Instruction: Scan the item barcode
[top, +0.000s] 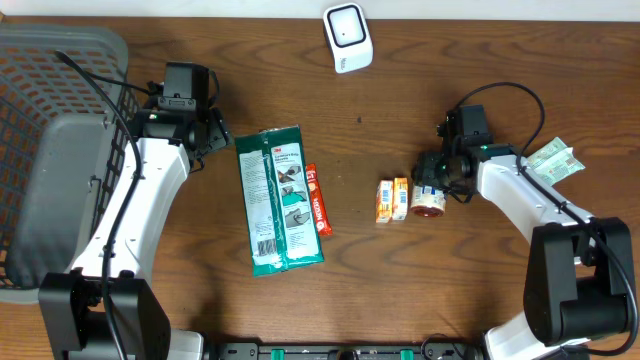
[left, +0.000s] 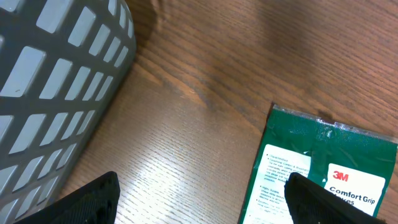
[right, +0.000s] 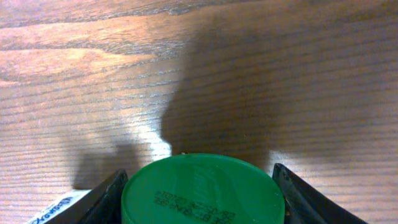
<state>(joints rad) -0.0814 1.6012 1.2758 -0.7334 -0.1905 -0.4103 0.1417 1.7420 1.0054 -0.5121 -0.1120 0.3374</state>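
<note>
A small jar with a green lid (right: 202, 193) and a red and white label (top: 428, 204) rests on the wooden table right of centre. My right gripper (right: 199, 175) comes at it from the far side and is closing on it, its two black fingers (right: 106, 196) on either side of the lid. The white barcode scanner (top: 347, 37) stands at the table's far edge. My left gripper (left: 202, 185) hangs open over bare wood, by the top left corner of a green 3M packet (left: 323, 168), with nothing between its fingers.
A grey plastic basket (top: 45, 150) fills the left side. The green 3M packet (top: 279, 199) lies mid-table with a red bar (top: 317, 199) beside it. Two small orange boxes (top: 392, 199) sit just left of the jar. A green-and-white packet (top: 555, 160) lies at the far right.
</note>
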